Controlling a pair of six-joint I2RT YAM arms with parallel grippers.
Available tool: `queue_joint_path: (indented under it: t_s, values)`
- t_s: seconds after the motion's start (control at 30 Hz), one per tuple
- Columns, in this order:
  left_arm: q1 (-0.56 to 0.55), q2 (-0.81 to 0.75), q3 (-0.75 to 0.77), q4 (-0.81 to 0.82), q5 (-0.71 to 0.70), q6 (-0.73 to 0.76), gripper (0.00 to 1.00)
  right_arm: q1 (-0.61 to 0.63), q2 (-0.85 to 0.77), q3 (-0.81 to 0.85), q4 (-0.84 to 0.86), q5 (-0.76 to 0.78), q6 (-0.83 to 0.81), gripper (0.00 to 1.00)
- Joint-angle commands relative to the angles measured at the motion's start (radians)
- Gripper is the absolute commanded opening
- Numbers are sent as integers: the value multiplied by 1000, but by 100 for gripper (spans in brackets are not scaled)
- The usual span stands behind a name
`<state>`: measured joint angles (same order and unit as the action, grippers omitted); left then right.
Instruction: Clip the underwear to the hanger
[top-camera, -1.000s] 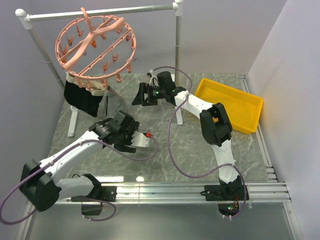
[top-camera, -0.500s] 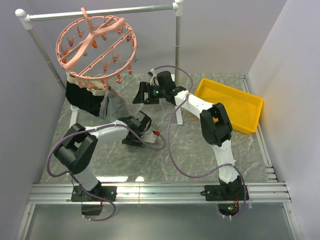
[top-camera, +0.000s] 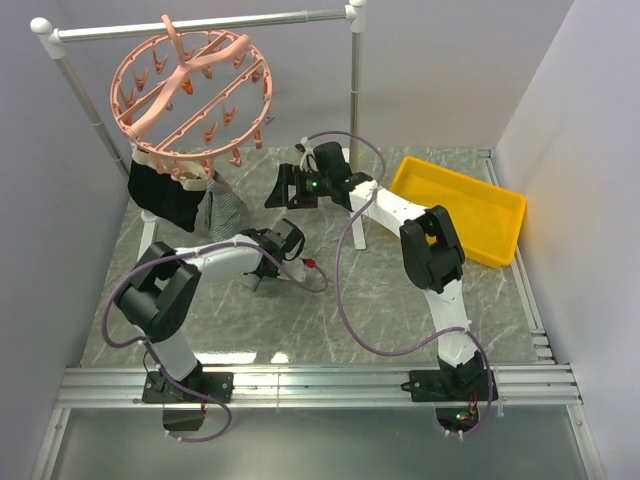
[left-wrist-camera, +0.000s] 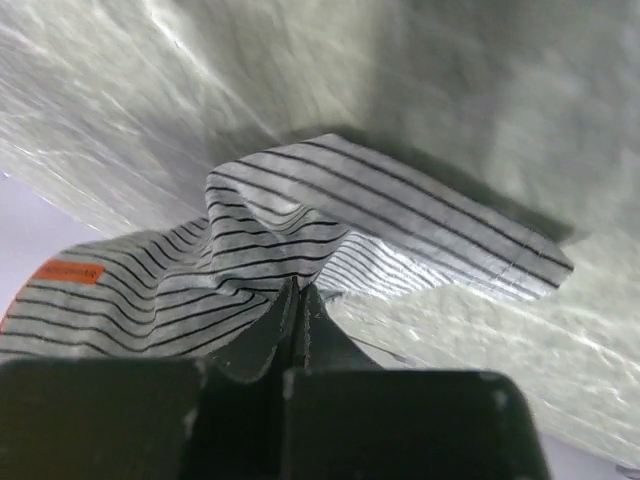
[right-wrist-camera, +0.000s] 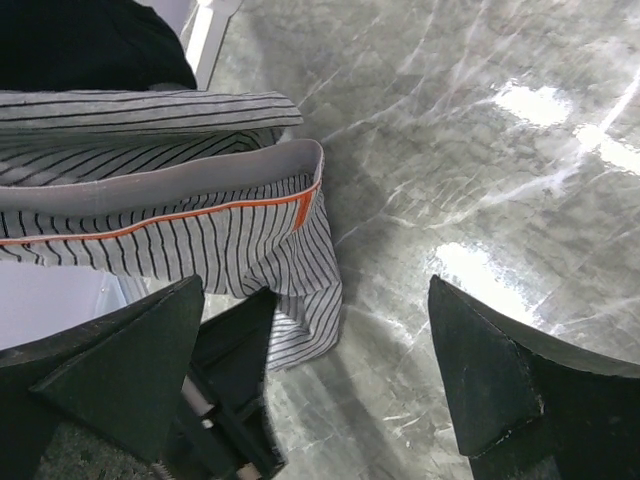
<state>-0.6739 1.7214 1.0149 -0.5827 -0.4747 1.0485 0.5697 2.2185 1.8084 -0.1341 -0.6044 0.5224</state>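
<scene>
Below the hanger (top-camera: 190, 90), above a marbled grey tabletop (top-camera: 400, 310) between pale walls, the underwear (top-camera: 228, 205) hangs. Left gripper (left-wrist-camera: 297, 290) pinches its striped cloth; right gripper (right-wrist-camera: 315, 300) gapes empty.

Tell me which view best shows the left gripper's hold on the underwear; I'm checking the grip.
Left wrist: the left gripper is shut on a fold of the underwear. Right wrist shows its waistband; top shows only a small grey patch.

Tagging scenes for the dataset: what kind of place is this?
Probably a lab robot cell, not a home: plain walls close around a marble-look table, with a pink hanger on a metal rail.
</scene>
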Motion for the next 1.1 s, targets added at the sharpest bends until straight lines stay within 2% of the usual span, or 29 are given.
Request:
queue_joint_path:
  t_s: [0.0, 0.23, 0.57, 0.67, 0.73, 0.87, 1.07]
  values:
    - [2, -126, -10, -65, 46, -21, 0, -2, -6, 20, 44, -41, -13, 100]
    - [2, -396, -99, -169, 189, 39, 0, 1, -3, 0, 91, -106, 21, 99]
    - [5, -839, -292, -158, 413, 123, 0, 45, 3, -90, 295, -248, 163, 99]
    - [7, -933, -380, -146, 421, 142, 0, 59, 10, -107, 342, -271, 183, 100]
    - [7, -971, -398, -143, 427, 168, 0, 65, 6, -133, 384, -302, 197, 100]
    - [8, -1057, -404, -120, 465, 179, 0, 65, -8, -207, 600, -357, 225, 100]
    - [10, -1080, -404, -95, 467, 179, 0, 73, 7, -287, 844, -462, 295, 100]
